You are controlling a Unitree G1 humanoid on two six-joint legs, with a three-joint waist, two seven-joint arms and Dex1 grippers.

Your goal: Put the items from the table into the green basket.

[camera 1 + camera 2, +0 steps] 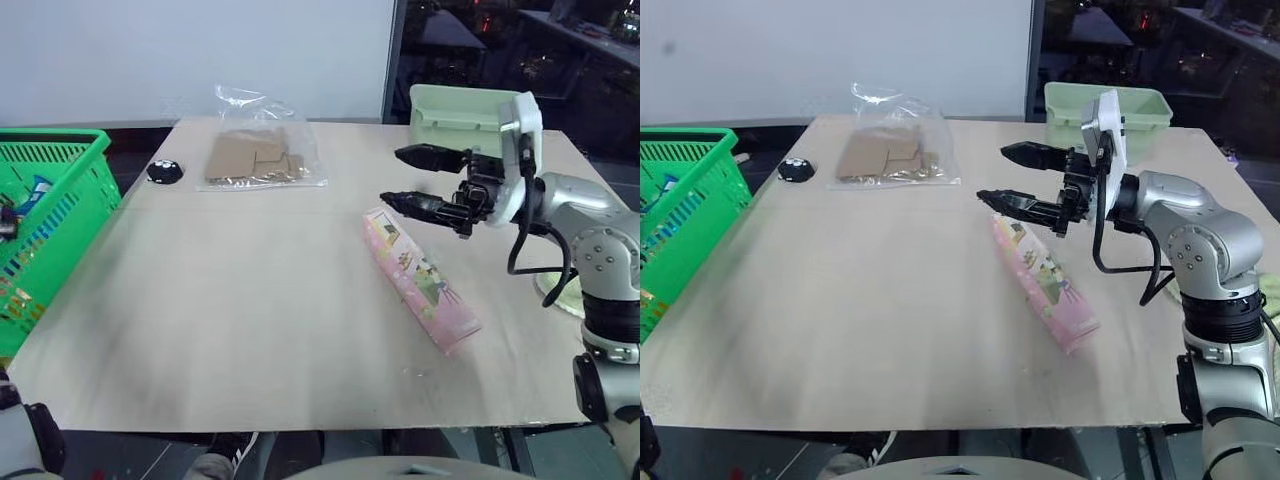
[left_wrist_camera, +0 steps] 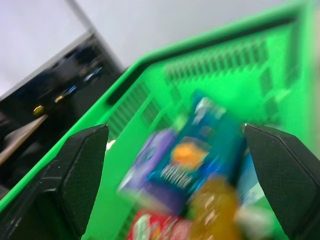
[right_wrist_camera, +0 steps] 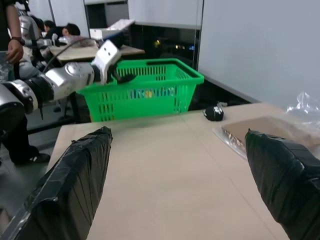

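Observation:
The long pink carton [image 1: 420, 282] lies flat on the beige table [image 1: 250, 330], right of centre. My right gripper [image 1: 390, 176] hovers open just above and behind the carton's far end, pointing left with nothing between its fingers. The green basket [image 1: 60, 200] stands off the table's left edge. My left gripper [image 2: 175, 130] is open over the basket's inside, empty. Below it, an orange bottle [image 2: 212, 210] lies among blue and purple packets [image 2: 192, 155]. The right wrist view shows the left gripper [image 3: 122, 77] above the basket [image 3: 145, 95].
A clear bag holding cardboard pieces [image 1: 255, 155] and a small black object [image 1: 164, 172] lie at the table's far side. A pale mint tub [image 1: 455, 115] stands at the far right corner. A person [image 3: 10, 30] stands beyond the basket, by other desks.

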